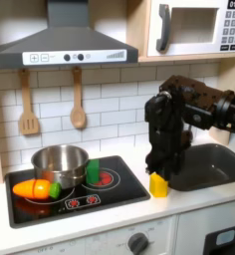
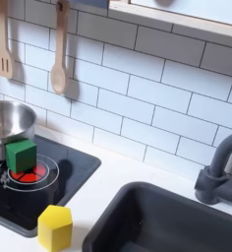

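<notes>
Not actually over the yellow block (image 1: 159,185), the gripper (image 1: 159,165) only seems to touch its top in the first exterior view; I cannot tell how its jaws stand. Beyond its left sits a green block (image 1: 93,170) beside the pot (image 1: 60,164).

A: What sits at the bottom, left of centre, in the second exterior view?
B: A yellow block (image 2: 55,227) on the white tabletop (image 2: 113,177), between the black stove (image 2: 64,177) and the sink (image 2: 157,221).
A: And at left?
B: A green block (image 2: 21,155) beside a steel pot (image 2: 5,123).
</notes>
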